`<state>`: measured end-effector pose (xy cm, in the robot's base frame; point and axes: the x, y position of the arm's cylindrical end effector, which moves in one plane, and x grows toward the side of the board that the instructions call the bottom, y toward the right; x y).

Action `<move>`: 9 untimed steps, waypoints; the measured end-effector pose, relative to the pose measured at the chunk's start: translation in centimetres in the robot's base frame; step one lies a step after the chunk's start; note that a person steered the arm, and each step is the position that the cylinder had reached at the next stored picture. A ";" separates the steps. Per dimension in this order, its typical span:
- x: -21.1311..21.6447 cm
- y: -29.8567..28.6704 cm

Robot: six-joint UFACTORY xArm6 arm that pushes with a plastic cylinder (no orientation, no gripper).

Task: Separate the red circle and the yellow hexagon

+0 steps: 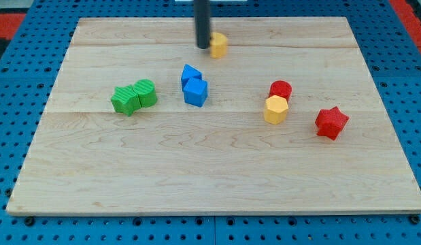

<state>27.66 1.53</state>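
The red circle (281, 90) sits right of the board's middle. The yellow hexagon (276, 109) touches it just below, toward the view's bottom. My tip (203, 47) is near the view's top, well up and left of the pair. It stands right next to the left side of a small yellow block (218, 45), whose shape I cannot make out.
A red star (331, 122) lies right of the yellow hexagon. Two blue blocks (194, 86) touch each other near the middle. Two green blocks (134, 97) touch each other at the left. The wooden board (196, 177) lies on a blue pegboard.
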 end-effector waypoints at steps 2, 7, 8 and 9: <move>6.2 5.5; 20.2 9.4; 21.8 8.9; 18.3 8.3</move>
<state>45.92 9.86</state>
